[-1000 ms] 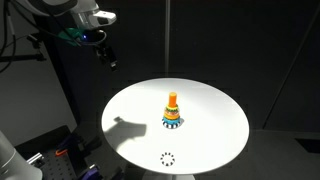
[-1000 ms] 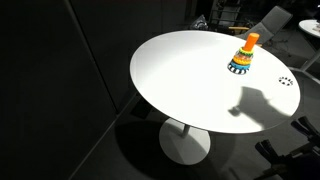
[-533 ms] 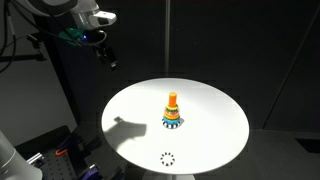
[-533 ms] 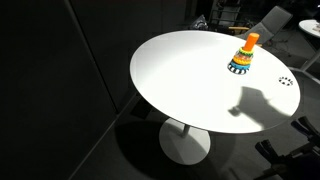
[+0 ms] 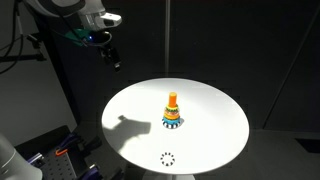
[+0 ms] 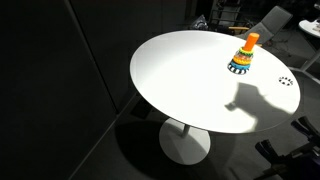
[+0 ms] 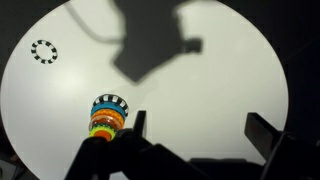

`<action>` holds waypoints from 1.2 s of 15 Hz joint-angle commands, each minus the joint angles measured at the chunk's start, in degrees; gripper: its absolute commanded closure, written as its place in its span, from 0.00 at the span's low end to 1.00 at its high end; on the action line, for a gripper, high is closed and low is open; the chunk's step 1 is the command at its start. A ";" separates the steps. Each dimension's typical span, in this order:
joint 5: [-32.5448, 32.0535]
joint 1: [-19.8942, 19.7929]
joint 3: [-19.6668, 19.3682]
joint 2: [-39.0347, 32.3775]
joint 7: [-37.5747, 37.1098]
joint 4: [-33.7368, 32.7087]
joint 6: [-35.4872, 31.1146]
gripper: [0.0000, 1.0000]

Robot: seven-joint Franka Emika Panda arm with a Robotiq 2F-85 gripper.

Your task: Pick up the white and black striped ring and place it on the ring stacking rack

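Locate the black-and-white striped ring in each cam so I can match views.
Exterior view: the white and black striped ring lies near the front edge of the table, directly below the ring stacking rack.
Exterior view: the ring is at far right near the table edge, down-right of the rack.
Wrist view: the ring is upper left, the rack lower centre-left.
Shared landmark: the rack.

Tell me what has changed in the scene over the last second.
The gripper drifted slightly to the right in an exterior view, high above the table edge, jaws open and holding nothing. The white and black striped ring and the ring stacking rack stayed where they were.
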State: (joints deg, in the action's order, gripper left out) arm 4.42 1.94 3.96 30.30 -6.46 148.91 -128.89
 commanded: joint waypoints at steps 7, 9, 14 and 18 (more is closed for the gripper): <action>-2.38 -4.21 -2.20 -12.18 -0.97 -8.74 3.35 0.00; -2.60 -4.60 -3.37 -14.65 0.26 -9.98 4.14 0.00; -3.12 -5.37 -5.86 -20.21 2.95 -11.79 4.64 0.00; -4.01 -6.32 -7.76 -24.27 5.13 -13.00 3.99 0.00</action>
State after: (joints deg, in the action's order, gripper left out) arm 1.50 -3.52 -2.58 9.30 -3.62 138.75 -126.03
